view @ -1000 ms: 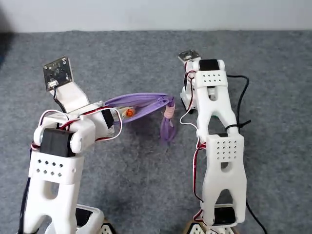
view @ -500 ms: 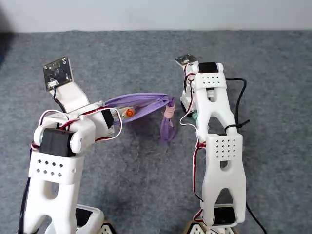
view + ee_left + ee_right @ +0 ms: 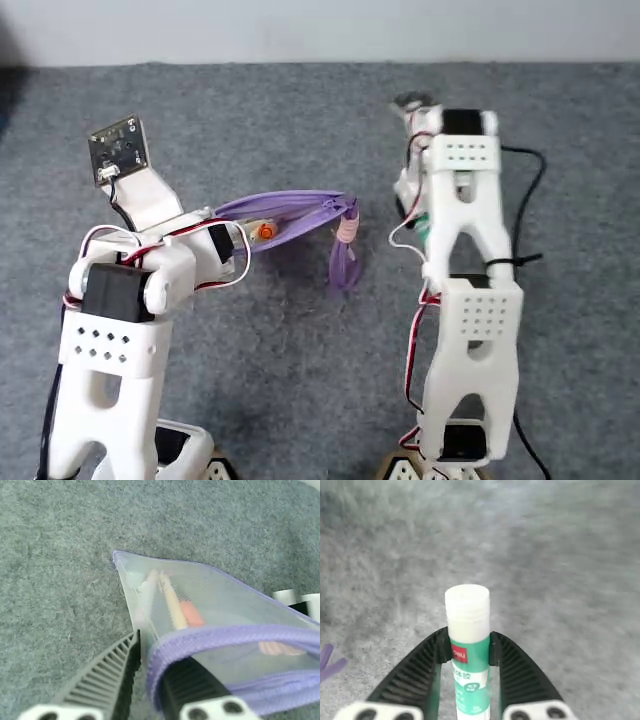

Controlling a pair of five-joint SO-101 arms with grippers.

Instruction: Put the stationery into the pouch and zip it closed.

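The left jaws are closed on one end of the translucent mesh pouch with purple zip trim, clamping its wall between them. The pouch mouth stands open towards the right arm. A cream-coloured stick and an orange item lie inside. The right jaws are clamped on the white-capped green glue stick, gripping its body below the cap. The glue stick sits above the grey carpet-textured worktop, near the pouch mouth but not touching it.
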